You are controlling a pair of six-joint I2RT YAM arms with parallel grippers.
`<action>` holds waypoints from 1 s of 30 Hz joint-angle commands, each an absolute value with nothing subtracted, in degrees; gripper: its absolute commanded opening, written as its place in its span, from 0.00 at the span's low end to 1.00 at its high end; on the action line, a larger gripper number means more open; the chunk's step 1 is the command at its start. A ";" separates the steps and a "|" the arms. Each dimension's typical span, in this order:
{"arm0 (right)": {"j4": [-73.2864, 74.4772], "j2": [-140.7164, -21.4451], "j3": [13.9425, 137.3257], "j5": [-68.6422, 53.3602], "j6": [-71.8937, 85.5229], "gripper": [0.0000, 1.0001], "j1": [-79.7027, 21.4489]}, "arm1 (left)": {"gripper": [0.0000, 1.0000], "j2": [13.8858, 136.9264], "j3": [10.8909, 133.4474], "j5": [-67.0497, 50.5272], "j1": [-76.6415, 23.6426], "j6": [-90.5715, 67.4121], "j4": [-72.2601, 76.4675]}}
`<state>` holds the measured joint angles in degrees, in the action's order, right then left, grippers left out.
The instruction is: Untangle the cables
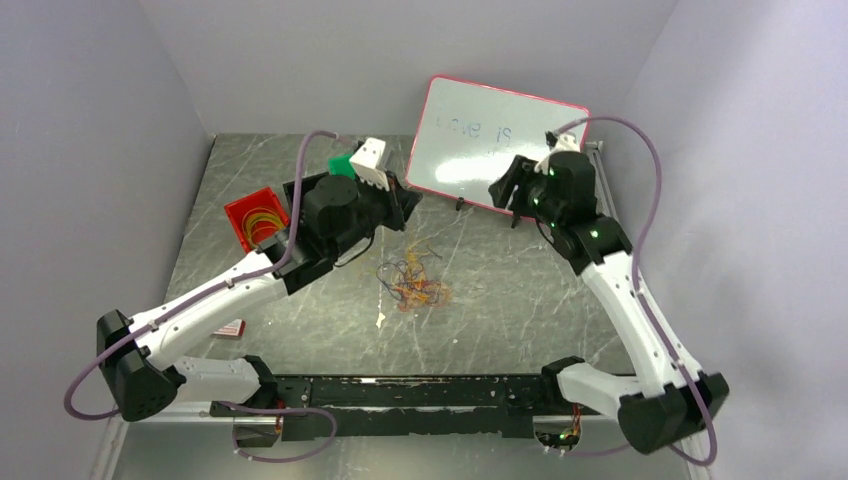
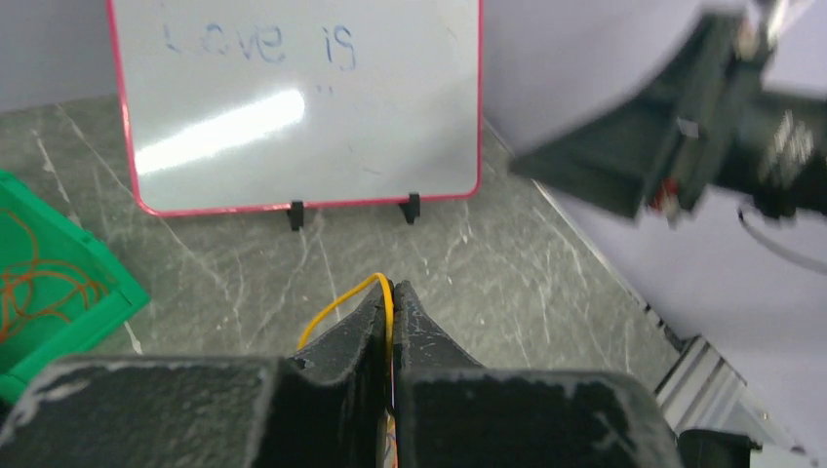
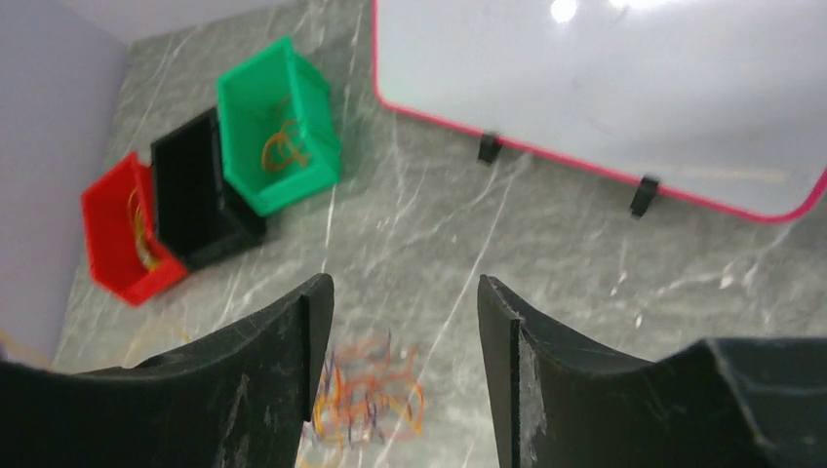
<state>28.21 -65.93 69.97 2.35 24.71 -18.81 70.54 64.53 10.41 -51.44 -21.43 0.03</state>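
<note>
While left pincer tight on yellow cable, right pincer agape: orange loops in green bin.

Tangled orange, yellow, dark cables

Robotics lab test cell. Grey marbled table boxed in by plain pale walls on three sides, with an aluminium framing rail at its edge. Left arm and right arm, white and black, bolted at the near edge. Small red bin, black bin and green bin. Pink-framed whiteboard on clip feet.
</note>
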 commanded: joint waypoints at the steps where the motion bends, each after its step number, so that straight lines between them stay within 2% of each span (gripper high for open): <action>1: 27.86 -59.57 61.89 -10.79 24.82 0.60 -18.60 | 0.07 72.12 70.18 7.62 -49.44 -22.04 -3.12; 6: 16.76 -56.40 50.70 -27.84 24.78 0.60 -18.76 | 0.07 74.33 74.95 3.59 -49.22 -19.04 -5.70; 10: 6.82 -57.37 45.99 -32.65 22.90 0.62 -19.92 | 0.07 74.62 77.37 2.26 -49.22 -17.73 -7.40; 13: 0.78 -59.30 44.52 -30.52 20.13 0.62 -23.53 | 0.07 74.58 78.72 1.91 -49.22 -17.19 -8.75; 20: -8.58 -64.10 42.68 -16.86 14.74 0.64 -35.00 | 0.07 73.81 80.32 0.56 -49.22 -17.18 -10.10; 30: -13.91 -67.32 41.45 -19.08 14.86 0.65 -35.53 | 0.07 72.81 80.82 -0.88 -49.22 -17.68 -10.73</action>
